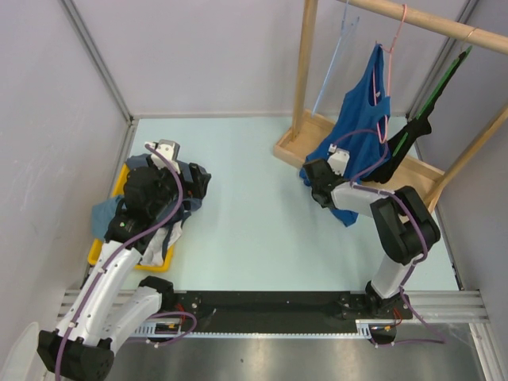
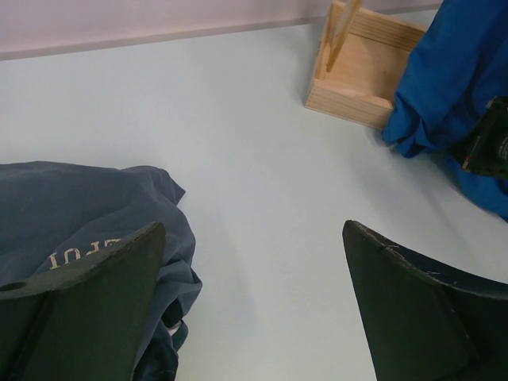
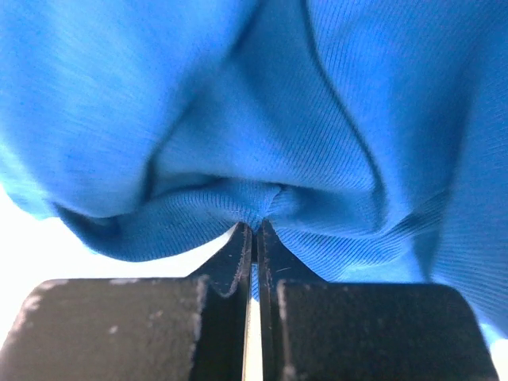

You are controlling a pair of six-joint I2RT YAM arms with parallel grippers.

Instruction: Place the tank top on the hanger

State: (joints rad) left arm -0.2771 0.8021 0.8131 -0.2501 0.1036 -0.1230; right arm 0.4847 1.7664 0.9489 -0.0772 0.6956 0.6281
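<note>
The royal-blue tank top (image 1: pixel 361 119) hangs down from the pink wire hanger (image 1: pixel 390 59), which is hooked on the wooden rail. Its lower part drapes onto the rack's base. How the straps sit on the hanger is unclear. My right gripper (image 1: pixel 312 176) is low at the garment's left bottom edge. In the right wrist view its jaws (image 3: pixel 255 226) are shut on a pinched fold of the tank top (image 3: pixel 238 103). My left gripper (image 1: pixel 163 151) is far to the left and stands wide open (image 2: pixel 254 238) with nothing between its fingers. From there the tank top (image 2: pixel 452 71) shows at the upper right.
A wooden rack with a top rail (image 1: pixel 413 20) and a box base (image 1: pixel 302 143) stands at the back right. It also carries a light blue hanger (image 1: pixel 337 55) and a green hanger with black cloth (image 1: pixel 421 119). A yellow tray (image 1: pixel 119 186) at the left holds a dark printed shirt (image 2: pixel 71 206) and a teal garment (image 1: pixel 103 214).
</note>
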